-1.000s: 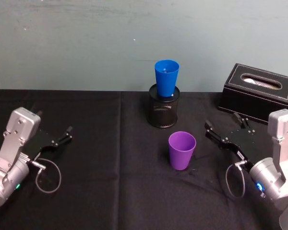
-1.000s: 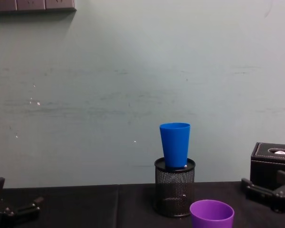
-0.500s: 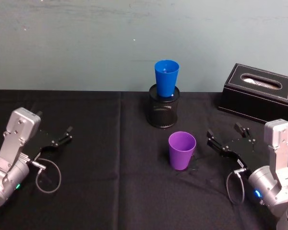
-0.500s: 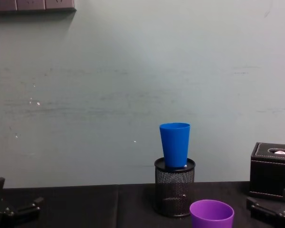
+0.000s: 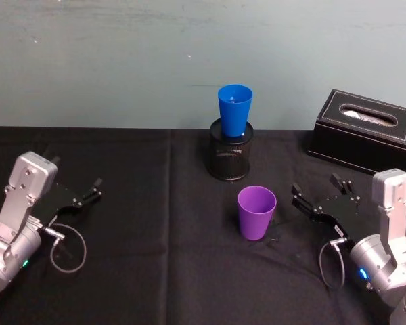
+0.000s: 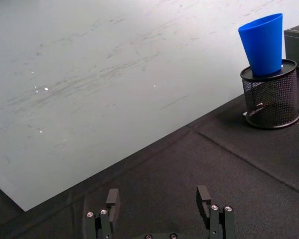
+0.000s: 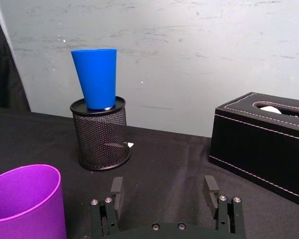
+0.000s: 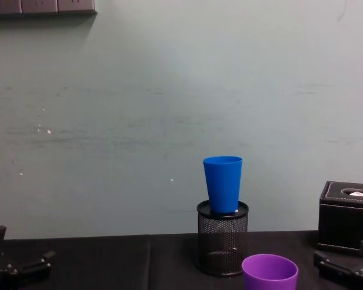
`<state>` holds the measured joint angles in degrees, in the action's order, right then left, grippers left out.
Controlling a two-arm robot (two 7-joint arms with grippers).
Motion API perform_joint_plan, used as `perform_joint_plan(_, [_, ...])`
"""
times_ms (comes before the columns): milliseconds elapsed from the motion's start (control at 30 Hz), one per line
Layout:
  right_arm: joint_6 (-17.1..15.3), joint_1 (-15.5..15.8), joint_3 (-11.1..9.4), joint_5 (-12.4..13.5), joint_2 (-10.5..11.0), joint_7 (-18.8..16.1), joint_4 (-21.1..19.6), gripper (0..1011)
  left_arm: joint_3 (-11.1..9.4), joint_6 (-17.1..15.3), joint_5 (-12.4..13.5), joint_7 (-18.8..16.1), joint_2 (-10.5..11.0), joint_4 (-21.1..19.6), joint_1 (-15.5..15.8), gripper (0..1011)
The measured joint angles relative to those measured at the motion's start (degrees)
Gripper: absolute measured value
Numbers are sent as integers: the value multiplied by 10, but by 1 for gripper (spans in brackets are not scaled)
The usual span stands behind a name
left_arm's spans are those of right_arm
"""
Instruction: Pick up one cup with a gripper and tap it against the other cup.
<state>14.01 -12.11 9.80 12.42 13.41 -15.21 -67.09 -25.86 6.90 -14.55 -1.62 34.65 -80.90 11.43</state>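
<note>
The purple cup [image 5: 257,212] stands upright on the black cloth near the table's middle, also low in the chest view [image 8: 270,273] and beside my right gripper in its wrist view [image 7: 22,204]. The blue cup [image 5: 235,110] [image 6: 262,44] sits upright on top of a black mesh pen holder [image 5: 230,159] behind it, seen again from the chest [image 8: 223,184] and both wrists [image 7: 96,77]. My right gripper [image 5: 316,188] rests low, just right of the purple cup, open and empty [image 7: 164,191]. My left gripper [image 5: 74,174] is parked at far left, open and empty [image 6: 158,199].
A black tissue box [image 5: 365,132] sits at the back right, behind my right gripper [image 7: 261,144]. A pale wall closes off the table's far edge. Bare black cloth [image 5: 155,223] lies between the left gripper and the cups.
Over the last second my right gripper dropped lower and drew back a little, staying open. It has held still for the last half second. The cups and left arm have not moved.
</note>
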Motion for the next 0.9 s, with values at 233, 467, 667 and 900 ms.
perform_joint_plan(233, [-1, 0, 1, 1, 1, 0, -1, 1003, 0, 0, 0, 0, 0, 0, 0, 1012])
perform_joint_plan(467, [-2, 1, 1, 2, 1, 0, -2, 1003, 0, 0, 0, 0, 0, 0, 0, 1011])
perform_joint_plan(667, [-2, 1, 1, 2, 1, 0, -3, 1003, 0, 0, 0, 0, 0, 0, 0, 1011])
perform_joint_plan(900, [-2, 1, 2, 2, 1, 0, -3, 1003, 0, 0, 0, 0, 0, 0, 0, 1012])
